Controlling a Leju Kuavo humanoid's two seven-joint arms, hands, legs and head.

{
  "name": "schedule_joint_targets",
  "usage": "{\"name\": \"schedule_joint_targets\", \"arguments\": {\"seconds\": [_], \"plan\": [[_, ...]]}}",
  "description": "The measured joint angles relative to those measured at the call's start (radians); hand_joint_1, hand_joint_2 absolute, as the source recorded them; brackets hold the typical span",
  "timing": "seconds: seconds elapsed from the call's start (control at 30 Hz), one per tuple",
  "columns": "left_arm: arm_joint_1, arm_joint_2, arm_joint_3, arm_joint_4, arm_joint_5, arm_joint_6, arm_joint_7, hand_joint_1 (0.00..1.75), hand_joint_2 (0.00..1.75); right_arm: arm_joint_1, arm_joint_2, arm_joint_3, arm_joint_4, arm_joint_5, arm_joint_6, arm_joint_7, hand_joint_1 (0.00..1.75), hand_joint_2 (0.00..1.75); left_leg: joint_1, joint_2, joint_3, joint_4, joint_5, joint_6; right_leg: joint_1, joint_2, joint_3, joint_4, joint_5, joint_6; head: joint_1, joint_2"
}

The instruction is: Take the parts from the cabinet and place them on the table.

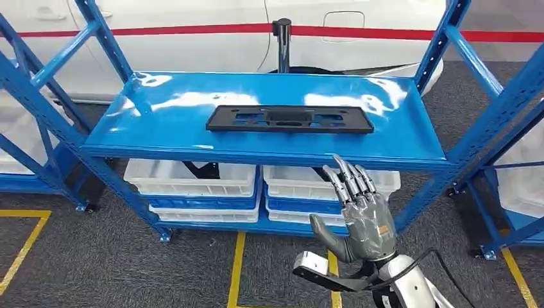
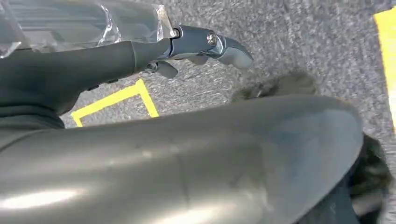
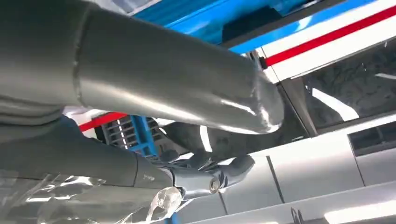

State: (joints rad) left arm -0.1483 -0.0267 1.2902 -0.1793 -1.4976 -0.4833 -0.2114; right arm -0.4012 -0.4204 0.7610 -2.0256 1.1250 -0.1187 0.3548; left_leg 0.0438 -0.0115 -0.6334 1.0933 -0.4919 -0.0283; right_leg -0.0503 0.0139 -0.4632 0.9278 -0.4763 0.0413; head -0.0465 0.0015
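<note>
- Grey carpet floor (image 1: 96,256) with yellow tape lines (image 1: 237,269); white car body with a red stripe (image 1: 192,29) at the far side; a black post (image 1: 281,42) stands behind the rack
- Blue metal cabinet (image 1: 160,154) in front of us; its glossy top shelf (image 1: 398,122) carries the black flat part (image 1: 289,119), lying lengthwise near the middle of the shelf, nothing touching it
- Lower shelf holds white plastic bins (image 1: 192,179), stacked, left and right of centre
- Our right hand (image 1: 359,212) is raised before the near edge of the top shelf, right of centre; fingers extended and apart, thumb out to the left, nothing in it; it sits nearer than the part and apart from it
- Our left hand (image 2: 201,46) in the left wrist view is over the carpet; fingers look fairly straight, nothing seen in them, but we cannot tell its state for certain
</note>
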Motion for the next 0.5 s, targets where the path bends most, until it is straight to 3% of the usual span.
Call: {"name": "schedule_joint_targets", "arguments": {"seconds": [0.03,0.07,0.1,0.13,0.17,0.23,0.27,0.3,0.37,0.4,0.43,0.47,0.5], "plan": [[0.002,0.0,0.001,0.0,0.0,0.0,0.004,0.0,0.0,0.0,0.0,0.0,0.0,-0.003,0.0,0.0,0.0,0.0,0.01,0.007,0.022,-0.087,0.078,-0.011,-0.003,-0.003,0.014,0.0,-0.013,0.011,0.0,0.0],[0.005,-0.001,0.002,0.001,-0.003,0.0,0.005,0.0,0.0,0.0,0.0,0.0,0.0,-0.004,0.0,0.0,0.0,0.0,0.013,0.019,0.019,-0.15,0.131,-0.018,0.0,-0.002,0.024,0.009,-0.025,0.024,-0.003,0.0],[0.003,-0.001,0.002,0.001,-0.003,0.005,0.008,0.0,0.0,-0.002,0.0,0.001,0.0,-0.004,0.001,-0.002,0.0,0.0,0.01,0.028,0.02,-0.124,0.097,-0.004,0.001,0.0,0.025,0.004,-0.038,0.033,-0.003,0.0],[0.004,-0.001,0.004,0.001,-0.004,0.007,0.008,0.0,0.0,-0.004,0.0,0.002,0.0,-0.005,0.001,-0.002,0.0,0.0,0.006,0.025,0.03,-0.125,0.111,0.006,0.004,-0.003,0.036,-0.005,-0.051,0.044,0.0,0.0],[0.006,-0.001,0.007,0.001,-0.004,0.007,0.008,0.0,0.0,-0.003,0.0,0.003,0.0,-0.005,0.001,-0.003,0.0,0.0,0.01,0.022,0.033,-0.128,0.106,0.018,0.001,-0.004,0.046,0.011,-0.041,0.055,0.003,0.0],[0.004,0.0,0.01,0.001,-0.006,0.007,0.007,0.0,0.0,-0.006,0.0,0.005,-0.002,-0.006,0.0,-0.007,0.0,0.0,0.006,0.015,0.057,-0.133,0.102,0.037,-0.009,-0.005,0.053,0.02,-0.038,0.055,0.009,0.0],[0.002,0.0,0.013,0.001,-0.007,0.007,0.007,0.0,0.0,-0.009,0.001,0.006,-0.002,-0.01,-0.001,-0.009,0.0,0.0,0.004,0.015,0.065,-0.134,0.098,0.044,-0.008,-0.008,0.02,0.087,-0.04,0.054,0.01,0.0],[0.0,0.001,0.016,0.001,-0.009,0.008,0.007,0.0,0.0,-0.013,0.001,0.007,-0.002,-0.015,-0.002,-0.011,0.0,0.0,0.002,0.015,0.07,-0.134,0.092,0.051,-0.006,-0.009,-0.037,0.181,-0.057,0.054,0.012,0.0],[-0.003,0.001,0.017,0.002,-0.01,0.011,0.007,0.0,0.0,-0.012,0.001,0.01,-0.002,-0.018,-0.003,-0.013,0.0,0.0,-0.003,0.014,0.085,-0.135,0.074,0.062,0.004,-0.009,-0.14,0.324,-0.131,0.051,0.012,0.0],[-0.002,0.0,0.017,0.002,-0.01,0.011,0.007,0.0,0.0,-0.01,0.001,0.011,-0.002,-0.019,-0.003,-0.013,0.0,0.0,-0.007,0.01,0.096,-0.135,0.065,0.064,0.008,-0.009,-0.173,0.348,-0.167,0.048,0.012,0.0],[0.0,0.0,0.018,0.002,-0.01,0.011,0.007,0.0,0.0,-0.009,0.001,0.013,-0.002,-0.021,-0.003,-0.013,0.0,0.0,-0.009,0.004,0.111,-0.135,0.051,0.063,0.011,-0.009,-0.193,0.331,-0.177,0.043,0.011,0.0],[0.002,0.0,0.018,0.002,-0.01,0.01,0.007,0.0,0.0,-0.009,0.001,0.014,-0.002,-0.021,-0.003,-0.013,0.0,0.0,-0.009,0.001,0.127,-0.135,0.04,0.061,0.014,-0.008,-0.195,0.284,-0.161,0.04,0.012,0.0],[0.002,0.0,0.018,0.002,-0.01,0.011,0.006,0.0,0.0,-0.009,0.001,0.014,-0.002,-0.021,-0.003,-0.012,0.0,0.0,-0.01,0.0,0.144,-0.135,0.028,0.058,0.016,-0.009,-0.188,0.217,-0.113,0.035,0.011,0.0]]}}
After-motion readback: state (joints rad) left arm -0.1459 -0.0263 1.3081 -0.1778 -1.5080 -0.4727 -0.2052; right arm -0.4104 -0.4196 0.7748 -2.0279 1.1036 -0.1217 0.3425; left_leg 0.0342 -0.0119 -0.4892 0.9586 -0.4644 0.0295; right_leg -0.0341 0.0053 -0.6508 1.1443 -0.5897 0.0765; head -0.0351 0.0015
